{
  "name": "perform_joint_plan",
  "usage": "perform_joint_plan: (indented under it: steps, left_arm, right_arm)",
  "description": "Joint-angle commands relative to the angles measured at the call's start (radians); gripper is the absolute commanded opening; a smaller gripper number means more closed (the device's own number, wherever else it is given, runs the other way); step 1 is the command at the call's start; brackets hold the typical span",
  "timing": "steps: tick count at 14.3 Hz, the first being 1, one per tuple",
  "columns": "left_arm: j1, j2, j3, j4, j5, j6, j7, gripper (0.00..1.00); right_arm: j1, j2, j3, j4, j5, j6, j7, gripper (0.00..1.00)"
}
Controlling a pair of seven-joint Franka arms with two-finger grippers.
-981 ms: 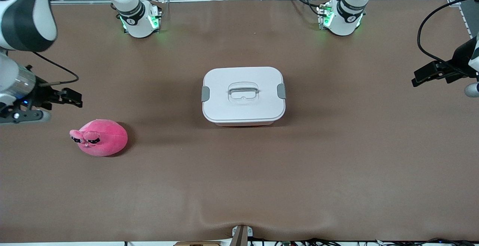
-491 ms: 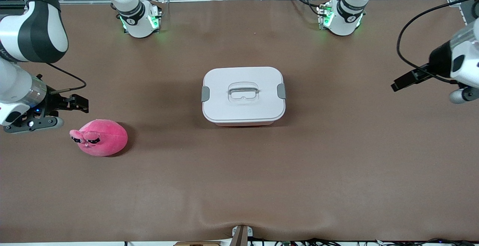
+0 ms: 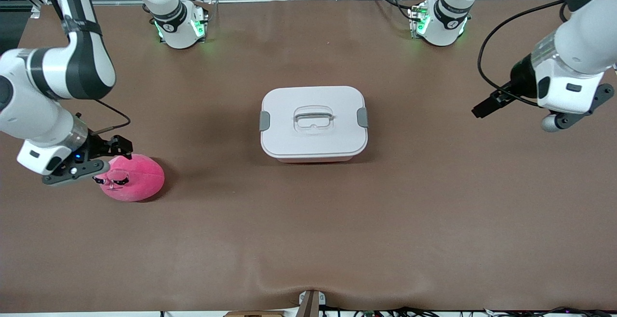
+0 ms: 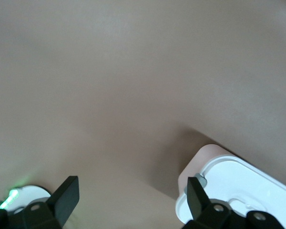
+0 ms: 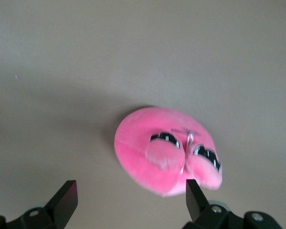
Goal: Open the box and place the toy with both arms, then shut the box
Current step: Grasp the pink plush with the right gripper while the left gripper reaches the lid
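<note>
- Jaws on both grippers stand wide apart and hold nothing.
- Front view: the box (image 3: 314,123) sits mid-table, lid (image 3: 313,120) on and both clips (image 3: 264,121) down. The toy (image 3: 131,178) lies toward the right arm's end, nearer the camera than the box. The right gripper (image 3: 117,147) hangs over the toy, likely lining up a grasp. The left gripper (image 3: 483,110) hangs over bare table toward the left arm's end, probably bound for a clip.
- Left wrist view: one lid corner (image 4: 238,183) shows past a fingertip (image 4: 198,193); nothing sits between the fingers.
- Right wrist view: the toy (image 5: 164,150) lies eyes-up, not yet between the fingers (image 5: 64,198).
</note>
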Motion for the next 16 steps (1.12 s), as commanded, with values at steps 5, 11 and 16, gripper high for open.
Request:
perform_joint_plan:
  steps: [5,11,16]
  left_arm:
    - [-0.113,0.026,0.002,-0.001,-0.014,0.004,-0.28,1.0]
    - [-0.215,0.06,0.002,0.002,-0.014,0.039,-0.575,1.0]
    - [-0.309,0.103,0.002,-0.001,-0.01,0.103,-0.826,1.0]
  right_arm:
    - [-0.043,0.03,0.002,-0.066,-0.01,0.108,-0.157,1.0]
    - [-0.054,0.039,0.002,-0.127,-0.01,0.236,-0.225,1.0]
    - [-0.057,0.054,0.002,-0.15,-0.01,0.276,-0.27,1.0]
